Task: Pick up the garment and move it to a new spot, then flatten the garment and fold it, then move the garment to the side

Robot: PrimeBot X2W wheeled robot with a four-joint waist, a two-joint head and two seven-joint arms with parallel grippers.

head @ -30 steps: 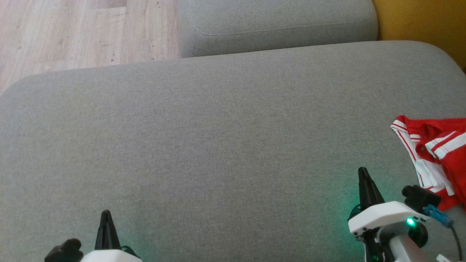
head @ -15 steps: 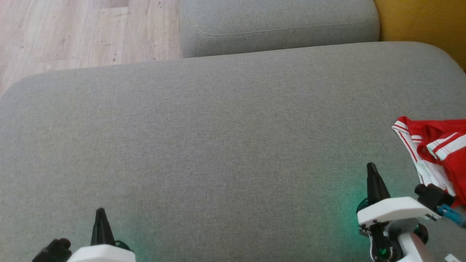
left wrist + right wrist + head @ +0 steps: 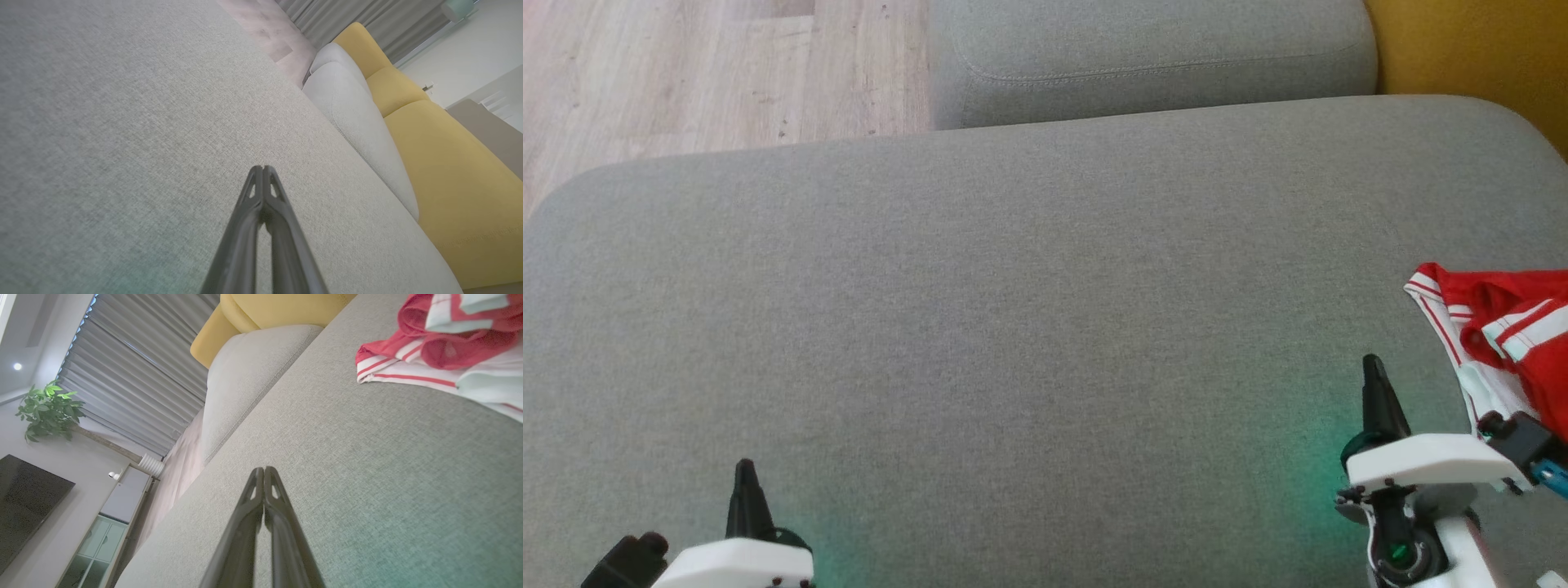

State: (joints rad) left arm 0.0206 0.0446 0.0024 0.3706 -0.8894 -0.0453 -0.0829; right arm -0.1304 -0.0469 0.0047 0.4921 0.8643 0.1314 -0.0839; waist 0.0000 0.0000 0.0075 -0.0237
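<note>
Grey sofa [image 3: 1029, 327], garment [image 3: 1494, 327] crumpled at its right edge. Both pinched shut and empty: left gripper [image 3: 743, 474], right gripper [image 3: 1374, 369]. Pickup not started, I'd say; right gripper must open and reach over.

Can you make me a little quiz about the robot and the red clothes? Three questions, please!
1. True or false: the right end effector is gripping the red and white garment.
2. Pick one. The garment lies on: A) a kitchen table, B) the grey cushion, C) a shelf.
3. Fill the gap: the jaws of the left end effector are ____ (open or shut).

Key: 1. False, it is beside the garment and holds nothing. 2. B. 3. Shut.
</note>
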